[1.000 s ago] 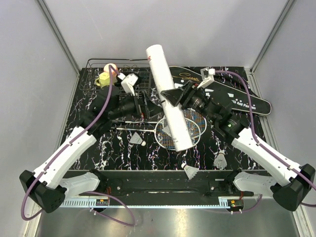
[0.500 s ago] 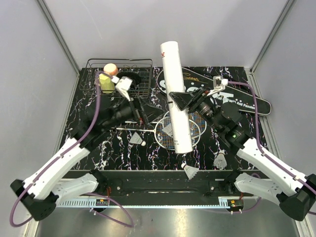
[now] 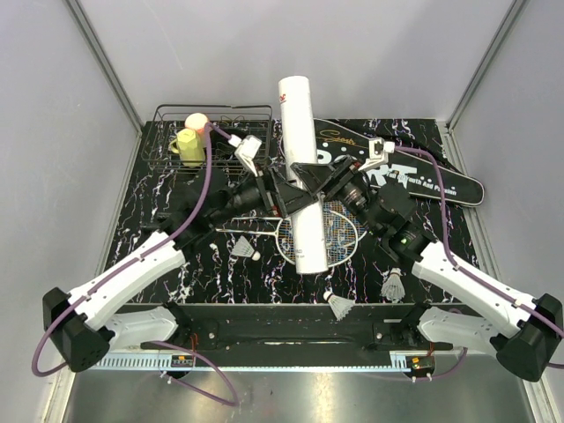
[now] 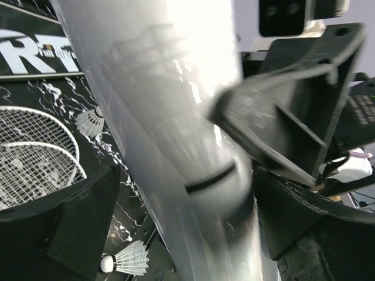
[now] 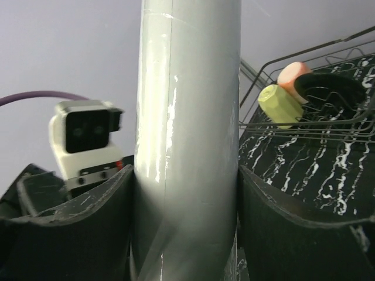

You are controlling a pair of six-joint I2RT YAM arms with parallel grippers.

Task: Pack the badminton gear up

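Grey panel walls on three sides; black, white-veined tabletop (image 3: pixel 264 284).

Long white tube (image 3: pixel 306 238) is off the surface, steeply tilted, top end leaning toward the back wall, lower end over the racket heads.

Right gripper (image 5: pixel 184 216): fingers (image 5: pixel 76 234) clamped on the tube's mid-section, one pad flat against each side.

Left gripper (image 4: pixel 186 228): fingers (image 4: pixel 64 228) spread wide, straddling the tube just below the right gripper's hold. There is a clear gap on one side. On the other side, contact cannot be told.

Two rackets (image 3: pixel 339 231) lie flat at centre, strung heads overlapping under the tube, shafts running left.

Black "SPORT" bag (image 3: pixel 423 176) lies flat at back right, behind the right arm.

At least four shuttlecocks lie loose on the tabletop:
- one (image 3: pixel 248 249) left of the racket heads, beside the shafts
- one (image 3: pixel 338 306) near the front edge
- one (image 3: pixel 394 285) front right, close to the right arm
- one between the racket heads and the bag

Black wire basket (image 3: pixel 225 115) sits in the back left corner, holding a yellow cup (image 3: pixel 187 144) and a pink cup (image 3: pixel 197 122) side by side.
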